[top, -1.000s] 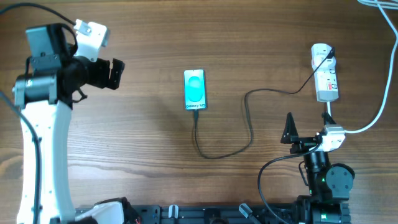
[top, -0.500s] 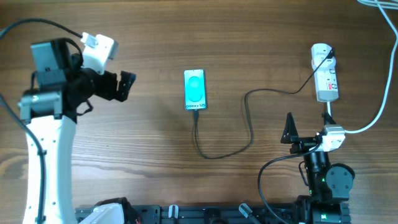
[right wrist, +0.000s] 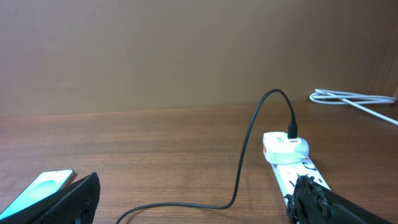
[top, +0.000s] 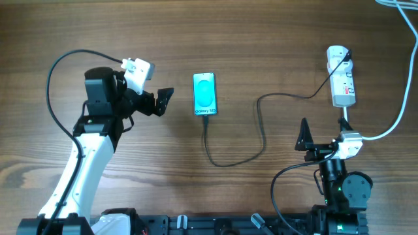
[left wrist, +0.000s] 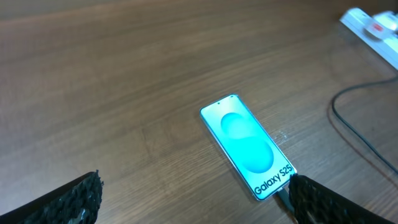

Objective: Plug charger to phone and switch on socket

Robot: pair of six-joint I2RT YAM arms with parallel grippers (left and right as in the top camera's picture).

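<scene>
The phone (top: 204, 94) lies flat mid-table with its cyan screen lit; it also shows in the left wrist view (left wrist: 249, 146). The black charger cable (top: 262, 124) runs from the phone's near end in a loop to a white adapter on the socket (top: 341, 78). Its tip sits at the phone's bottom edge, partly hidden by a finger (left wrist: 323, 199). My left gripper (top: 163, 99) is open and empty, just left of the phone. My right gripper (top: 322, 134) is open and empty, just in front of the socket (right wrist: 292, 158).
A thicker white cable (top: 392, 124) runs from the socket's near end along the right edge to the far right corner; it also shows in the right wrist view (right wrist: 348, 98). The arms' bases stand at the front edge.
My left arm has swung right and lowered, bringing its gripper from the far left up close to the phone. The right arm, phone, cable and socket have not moved.
</scene>
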